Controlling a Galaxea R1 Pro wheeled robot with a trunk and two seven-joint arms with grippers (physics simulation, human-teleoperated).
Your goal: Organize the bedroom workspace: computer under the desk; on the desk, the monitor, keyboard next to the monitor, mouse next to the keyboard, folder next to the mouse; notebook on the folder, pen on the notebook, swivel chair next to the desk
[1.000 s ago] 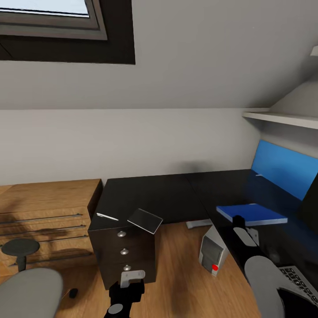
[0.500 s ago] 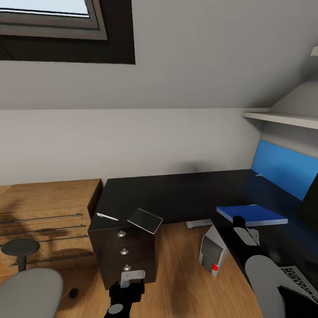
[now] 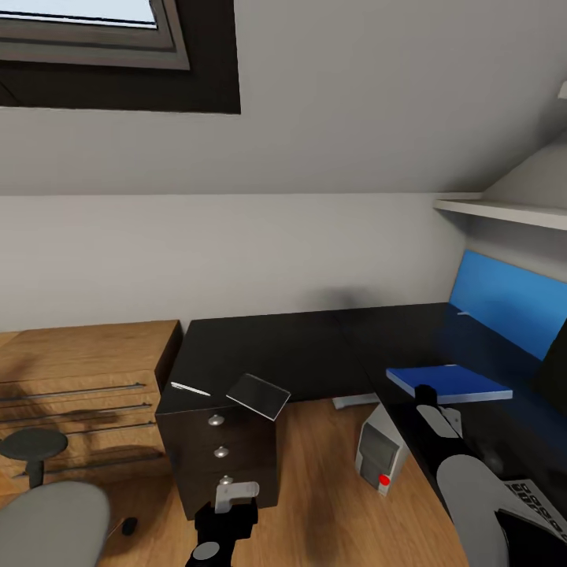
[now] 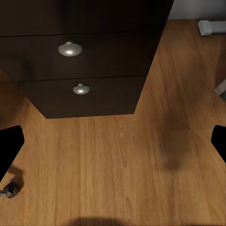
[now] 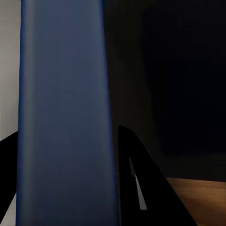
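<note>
— Where's the folder (image 3: 447, 383)?

— In the air above the desk (image 3: 291, 346), over its right wing near the front edge, a bright blue rectangle. The right gripper (image 5: 70, 188) is closed on it; in the right wrist view the blue sheet runs between the two dark fingers (image 5: 141, 188).

— And the other pieces?

— The notebook (image 3: 258, 394) sits on the corner of the desk above the drawer unit (image 3: 220, 449), overhanging the edge a little. The pen (image 3: 190, 388) lies just beside it, apart from it. The computer (image 3: 378, 453) stands on the wooden floor (image 4: 122, 160) under the desk's right wing, red dot at its lower front. A corner of the keyboard (image 3: 539, 500) shows on the desk at the far right.

— The left gripper (image 3: 228, 504)?

— Low in front of the drawers, fingers spread wide, holding nothing; its wrist view looks onto two knobs and bare floor.

— The swivel chair (image 3: 47, 520)?

— Its grey seat and a black armrest show at lower left, near the light wooden cabinet (image 3: 87, 386).
</note>
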